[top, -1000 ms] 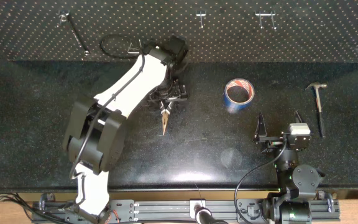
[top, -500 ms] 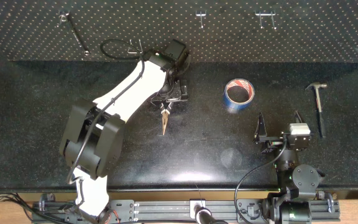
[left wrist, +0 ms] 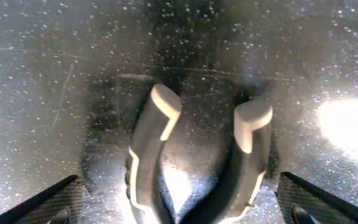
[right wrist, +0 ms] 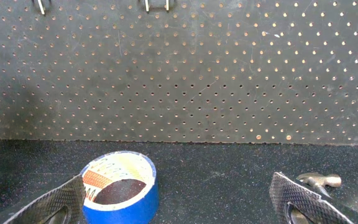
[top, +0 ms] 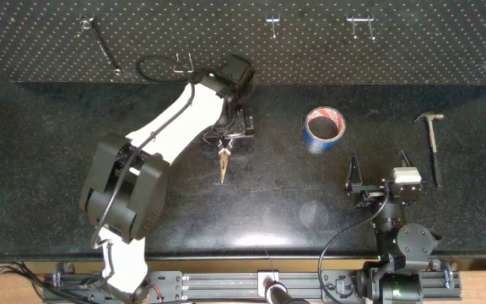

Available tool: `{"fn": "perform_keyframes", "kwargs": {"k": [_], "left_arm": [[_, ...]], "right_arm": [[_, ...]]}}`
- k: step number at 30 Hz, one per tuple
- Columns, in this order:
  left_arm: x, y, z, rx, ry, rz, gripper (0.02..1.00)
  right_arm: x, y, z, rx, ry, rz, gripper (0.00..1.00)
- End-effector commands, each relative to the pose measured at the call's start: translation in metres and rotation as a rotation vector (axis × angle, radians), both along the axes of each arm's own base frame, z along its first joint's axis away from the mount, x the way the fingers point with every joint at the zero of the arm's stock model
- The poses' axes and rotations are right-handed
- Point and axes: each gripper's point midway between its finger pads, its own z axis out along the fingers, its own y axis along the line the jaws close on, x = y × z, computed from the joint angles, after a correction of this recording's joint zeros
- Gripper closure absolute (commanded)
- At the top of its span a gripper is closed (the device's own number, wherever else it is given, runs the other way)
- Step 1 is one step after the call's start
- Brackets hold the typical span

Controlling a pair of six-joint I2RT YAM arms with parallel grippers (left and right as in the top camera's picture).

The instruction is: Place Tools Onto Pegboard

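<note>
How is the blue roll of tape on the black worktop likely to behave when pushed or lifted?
The blue roll of tape lies flat on one face, so a push would probably slide it, not roll it. Its hollow core suggests it is light. The wound ring looks stiff, likely keeping shape when gripped.

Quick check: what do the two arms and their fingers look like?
Left arm: white links, black joints. Right arm: black, with a white block at the wrist. Both trail black cables. Fingers: dark, pointed, weave-patterned.
</note>
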Motion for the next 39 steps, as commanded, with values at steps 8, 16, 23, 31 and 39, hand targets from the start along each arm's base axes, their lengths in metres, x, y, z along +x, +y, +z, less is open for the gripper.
{"fn": "perform_keyframes", "kwargs": {"k": [8, 16, 23, 31, 39], "left_arm": [[-0.006, 0.004, -0.023, -0.011, 0.073, -0.039, 0.025], [-0.006, 0.003, -0.023, -0.011, 0.074, -0.04, 0.253], [-0.005, 0.003, -0.023, -0.014, 0.068, -0.039, 0.489], [-0.005, 0.003, -0.023, -0.013, 0.068, -0.039, 0.987], [-0.001, 0.012, 0.128, -0.054, -0.294, -0.052, 0.989]], "right_arm": [[0.0, 0.001, -0.001, -0.003, -0.001, 0.008, 0.025], [0.0, 0.001, -0.001, -0.003, -0.001, 0.008, 0.025], [0.0, 0.001, -0.001, -0.003, -0.001, 0.008, 0.025], [0.0, 0.001, -0.001, -0.003, -0.001, 0.008, 0.025], [0.0, 0.001, -0.001, -0.003, -0.001, 0.008, 0.025]]}}
